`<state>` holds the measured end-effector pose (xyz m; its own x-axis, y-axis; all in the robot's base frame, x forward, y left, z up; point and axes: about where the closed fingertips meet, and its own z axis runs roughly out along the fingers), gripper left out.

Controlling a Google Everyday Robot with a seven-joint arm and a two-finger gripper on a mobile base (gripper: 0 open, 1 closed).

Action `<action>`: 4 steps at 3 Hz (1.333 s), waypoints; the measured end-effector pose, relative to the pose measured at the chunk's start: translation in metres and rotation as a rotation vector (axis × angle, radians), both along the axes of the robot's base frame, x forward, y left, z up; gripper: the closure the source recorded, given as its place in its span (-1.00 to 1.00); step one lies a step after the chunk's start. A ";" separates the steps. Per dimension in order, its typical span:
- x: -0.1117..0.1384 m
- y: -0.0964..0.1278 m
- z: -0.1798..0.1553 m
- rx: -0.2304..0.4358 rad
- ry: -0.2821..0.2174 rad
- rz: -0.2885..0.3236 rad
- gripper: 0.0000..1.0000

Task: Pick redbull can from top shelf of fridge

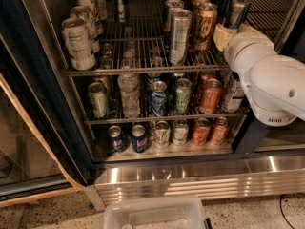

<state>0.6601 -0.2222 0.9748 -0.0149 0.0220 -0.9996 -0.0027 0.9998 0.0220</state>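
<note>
The fridge (43, 80) stands open with its dark frame and wire racks of cans. On the top shelf (143, 69), at the right, stands the redbull can (237, 12), slim, blue and silver with a silver lid. My gripper (227, 33), cream-tipped at the end of the white arm (271, 80), is at the lower part of the redbull can, reaching in from the right. The can's base is hidden behind the gripper.
A wider all-silver tall can (180, 36) and a gold-brown can (205, 26) stand just left of the redbull can. White cans (78, 43) line the shelf's left. Lower racks hold several cans. A ribbed steel base panel (190, 180) and a clear bin (155, 214) lie below.
</note>
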 end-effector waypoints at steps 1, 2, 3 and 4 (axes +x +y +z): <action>0.000 0.000 0.000 0.000 0.000 0.000 -0.12; 0.000 0.000 0.000 0.000 0.000 0.000 -0.10; 0.011 -0.004 -0.001 0.005 -0.001 -0.021 0.06; 0.015 -0.005 -0.003 0.007 0.005 -0.024 0.00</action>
<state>0.6748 -0.2274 0.9717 -0.0191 0.0298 -0.9994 0.0216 0.9993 0.0294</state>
